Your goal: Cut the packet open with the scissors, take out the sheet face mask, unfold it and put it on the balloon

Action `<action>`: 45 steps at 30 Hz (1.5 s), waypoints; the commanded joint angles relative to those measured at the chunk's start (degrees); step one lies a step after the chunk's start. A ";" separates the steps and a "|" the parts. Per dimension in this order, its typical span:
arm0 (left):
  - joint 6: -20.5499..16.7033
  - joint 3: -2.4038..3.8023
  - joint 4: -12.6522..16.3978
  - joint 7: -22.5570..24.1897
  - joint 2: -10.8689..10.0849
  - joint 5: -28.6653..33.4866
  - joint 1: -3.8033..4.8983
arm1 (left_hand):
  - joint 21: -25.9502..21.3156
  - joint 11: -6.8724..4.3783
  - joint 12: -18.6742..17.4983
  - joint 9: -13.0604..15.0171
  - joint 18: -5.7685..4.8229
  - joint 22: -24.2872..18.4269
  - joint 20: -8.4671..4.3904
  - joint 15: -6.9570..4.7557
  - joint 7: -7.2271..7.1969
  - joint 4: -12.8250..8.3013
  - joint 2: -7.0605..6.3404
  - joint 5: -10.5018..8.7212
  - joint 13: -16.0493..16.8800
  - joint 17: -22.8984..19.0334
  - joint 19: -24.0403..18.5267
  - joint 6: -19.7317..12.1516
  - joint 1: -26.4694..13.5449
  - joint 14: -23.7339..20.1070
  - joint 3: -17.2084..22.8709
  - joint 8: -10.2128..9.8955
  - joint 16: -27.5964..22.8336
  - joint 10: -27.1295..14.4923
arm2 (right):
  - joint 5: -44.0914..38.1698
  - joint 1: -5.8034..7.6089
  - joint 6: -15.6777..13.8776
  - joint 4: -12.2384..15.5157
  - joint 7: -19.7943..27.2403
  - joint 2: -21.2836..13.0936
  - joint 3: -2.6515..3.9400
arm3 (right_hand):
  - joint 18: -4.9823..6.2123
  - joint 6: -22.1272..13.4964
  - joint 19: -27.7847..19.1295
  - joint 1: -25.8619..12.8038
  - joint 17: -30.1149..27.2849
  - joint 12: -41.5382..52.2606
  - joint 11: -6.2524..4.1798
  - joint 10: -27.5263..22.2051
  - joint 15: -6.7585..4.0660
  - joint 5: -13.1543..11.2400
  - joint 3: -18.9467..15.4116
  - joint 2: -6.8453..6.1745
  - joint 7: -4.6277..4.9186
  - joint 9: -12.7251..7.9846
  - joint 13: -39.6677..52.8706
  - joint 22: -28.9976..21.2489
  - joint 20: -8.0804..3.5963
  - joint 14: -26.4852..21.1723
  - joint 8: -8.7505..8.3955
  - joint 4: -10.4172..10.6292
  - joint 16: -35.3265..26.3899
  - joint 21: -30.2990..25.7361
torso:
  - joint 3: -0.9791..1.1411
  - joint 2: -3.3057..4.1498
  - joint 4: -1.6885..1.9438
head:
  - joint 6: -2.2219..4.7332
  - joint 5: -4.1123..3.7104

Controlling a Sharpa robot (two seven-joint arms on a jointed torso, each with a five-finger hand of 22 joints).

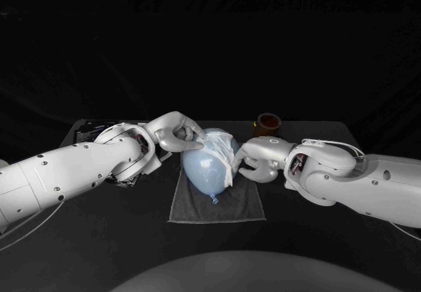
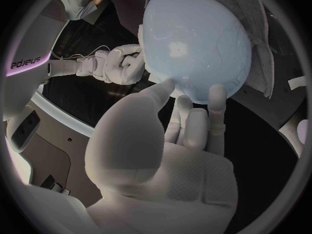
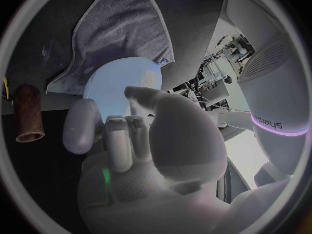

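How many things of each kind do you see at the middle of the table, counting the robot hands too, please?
Balloon, pale blue: 1
Sheet face mask, white, draped on the balloon: 1
Towel, grey: 1
Brown cylinder: 1
Robot hands: 2, the left robot hand and the right robot hand
Total: 6

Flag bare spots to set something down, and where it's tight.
Free: the table in front of the towel, between the arms, and the towel's near end past the balloon. Crowded: the left hand and right hand flank the balloon, and a brown tube stands behind the right hand.
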 commanded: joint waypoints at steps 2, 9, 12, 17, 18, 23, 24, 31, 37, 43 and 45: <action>0.84 -0.16 0.04 -0.74 0.06 -0.40 -0.15 | 0.20 -0.08 0.26 0.08 0.46 0.04 0.00 0.12 0.42 0.13 0.08 -0.07 0.04 -0.01 0.55 0.09 0.22 0.44 0.12 -0.29 0.27 0.47 | 0.12 -0.02 -2.70 0.44 0.85 -0.06 0.03 | 0.15 -0.59 -0.16 -1.00 15.10 0.29 0.01 5.89 0.09 -0.82 -0.58 0.29 -0.05 -0.11 15.07 9.08 0.15 6.29 -0.36 -0.01 0.20 0.28 | -0.01 -0.02 -0.01 | 0.00 -0.11; -1.18 -0.16 0.64 1.19 -0.21 1.43 -0.14 | -1.30 -0.12 -2.32 -0.09 0.99 -2.76 0.05 0.12 0.40 0.67 0.12 -0.08 -4.01 -3.32 -1.77 0.24 -0.16 -1.23 0.28 -0.26 -0.37 -2.94 | 2.10 -0.01 -6.94 0.31 2.53 0.52 0.04 | 0.16 -1.19 -0.14 -1.15 15.10 0.29 -0.03 5.89 -0.02 -1.70 -0.78 0.53 -0.08 -0.16 15.07 9.07 0.17 6.29 -0.76 -0.06 0.20 0.30 | 0.00 0.01 0.05 | 0.00 -0.17; -2.56 -0.16 1.04 2.73 -0.56 3.50 -0.14 | -2.56 -0.07 -3.42 -0.20 1.33 -4.69 0.09 0.15 0.43 0.95 0.06 -0.07 -4.78 -5.85 -3.44 0.22 -0.27 -2.66 0.44 -0.26 -1.11 -3.27 | 2.57 -0.01 -7.49 0.09 2.78 0.81 0.04 | 0.19 -1.39 -0.21 -1.15 15.10 0.29 -0.04 5.89 -0.04 -1.85 -0.79 0.62 -0.10 -0.19 15.07 9.03 0.16 6.29 -0.90 -0.09 0.20 0.16 | -0.04 0.03 0.06 | 0.00 -0.22; -4.42 -0.16 1.96 5.79 -1.47 8.77 -0.15 | -5.18 0.49 -8.25 -0.51 1.26 -6.19 0.49 0.63 0.78 1.68 -0.08 -0.07 -8.08 -20.83 -5.23 0.09 -0.20 -11.44 1.36 -0.24 -6.33 -4.41 | 3.14 -0.01 -8.12 0.04 2.93 0.85 0.04 | 0.18 -1.41 -0.19 -1.20 15.10 0.29 -0.03 5.89 -0.06 -1.94 -0.81 0.69 -0.07 -0.19 15.07 9.04 0.17 6.29 -0.92 -0.04 0.20 0.20 | -0.07 0.05 0.04 | 0.00 -0.25; -4.80 -0.16 2.27 6.65 -1.77 10.37 -0.15 | -5.80 0.53 -8.97 -0.59 1.26 -6.56 0.60 0.73 0.91 1.70 -0.27 0.00 -8.66 -23.82 -5.54 -0.09 -0.10 -13.25 1.46 -0.31 -7.64 -4.34 | 3.38 -0.01 -8.36 0.08 2.98 0.84 0.04 | 0.18 -1.39 -0.17 -1.23 15.10 0.29 -0.03 5.89 -0.06 -1.98 -0.82 0.72 -0.06 -0.18 15.07 9.04 0.17 6.29 -0.91 -0.02 0.20 0.22 | -0.08 0.07 0.04 | 0.00 -0.30; -4.76 0.07 3.99 9.58 -3.56 17.41 -0.15 | -10.41 1.57 -16.95 -1.08 1.29 -9.63 1.49 1.55 1.61 2.28 -0.70 -0.09 -14.58 -34.82 -6.47 -0.77 0.09 -19.62 2.28 -0.38 -15.97 -5.15 | 4.22 -0.01 -9.10 0.29 3.12 1.02 0.04 | 0.15 -1.33 -0.11 -1.38 15.10 0.29 0.02 5.89 -0.06 -2.13 -0.91 0.85 0.02 -0.15 15.07 9.07 0.17 6.29 -0.90 0.10 0.20 0.35 | -0.05 0.02 0.05 | 0.00 -0.50; -4.47 0.19 4.32 9.84 -3.91 18.33 -0.15 | -10.41 1.57 -16.95 -1.08 1.29 -9.63 1.49 1.55 1.61 2.28 -0.70 -0.09 -14.58 -34.82 -6.47 -0.77 0.09 -19.62 2.28 -0.38 -15.97 -5.15 | 4.35 -0.01 -9.21 0.31 3.13 1.07 0.04 | 0.15 -1.33 -0.11 -1.38 15.10 0.29 0.02 5.89 -0.06 -2.13 -0.91 0.85 0.02 -0.15 15.07 9.07 0.17 6.29 -0.90 0.10 0.20 0.35 | -0.03 0.01 0.06 | 0.00 -0.50; -2.14 0.98 7.41 10.88 -7.29 23.34 -0.15 | -11.69 1.99 -22.13 -1.34 1.36 -10.80 1.69 1.83 1.88 1.69 -0.90 -0.07 -18.55 -35.28 -5.35 -1.35 1.05 -18.99 2.22 -0.30 -17.27 -5.24 | 5.16 -0.07 -10.18 -0.06 3.12 2.10 0.05 | 0.20 -1.36 -0.23 -1.64 15.10 0.29 0.09 5.89 -0.02 -2.53 -1.17 0.84 0.10 -0.12 15.07 8.99 0.20 6.29 -0.95 0.21 0.20 0.06 | -0.04 -0.04 0.11 | 0.00 -0.53; -1.22 1.37 9.72 11.21 -9.68 25.81 -0.15 | -9.54 1.19 -19.97 -0.95 1.41 -9.76 0.94 1.14 1.58 -0.51 -0.35 -0.04 -17.89 -34.55 -3.65 -2.32 2.88 -17.88 2.41 1.05 -16.10 -2.98 | 5.54 -0.18 -10.53 -0.33 3.08 3.11 0.05 | 0.22 -1.38 -0.28 -1.67 15.10 0.29 0.10 5.89 -0.01 -2.60 -1.20 0.86 0.13 -0.11 15.07 8.95 0.21 6.29 -0.96 0.22 0.20 -0.05 | -0.06 0.00 0.12 | 0.00 -0.46; -0.96 1.51 11.74 10.36 -11.26 26.12 -0.15 | -6.32 1.30 -15.86 1.16 1.25 -7.98 0.45 0.94 1.63 -2.13 0.16 -0.18 -15.80 -24.42 -2.55 -6.73 2.41 -12.04 2.23 5.91 -10.75 -2.85 | 5.84 -0.30 -11.10 -0.58 2.83 3.87 0.05 | 0.23 -1.44 -0.32 -1.77 15.10 0.29 0.14 5.89 0.04 -2.78 -1.30 0.90 0.19 -0.11 15.07 8.92 0.24 6.29 -1.01 0.27 0.20 -0.15 | -0.09 0.01 0.12 | 0.00 -0.41; -0.33 1.52 12.44 8.88 -11.56 25.20 -0.15 | -5.35 2.22 -13.01 3.24 1.23 -7.53 0.97 1.76 2.80 -1.84 0.61 -0.09 -14.36 -16.75 -1.87 -6.51 1.26 -7.60 1.57 10.10 -7.61 -1.89 | 5.92 -0.34 -11.25 -0.70 2.73 4.04 0.05 | 0.22 -1.46 -0.29 -1.82 15.10 0.29 0.15 5.89 0.07 -2.85 -1.34 0.92 0.21 -0.10 15.07 8.94 0.25 6.29 -1.03 0.31 0.20 -0.08 | -0.07 -0.02 0.10 | 0.00 -0.33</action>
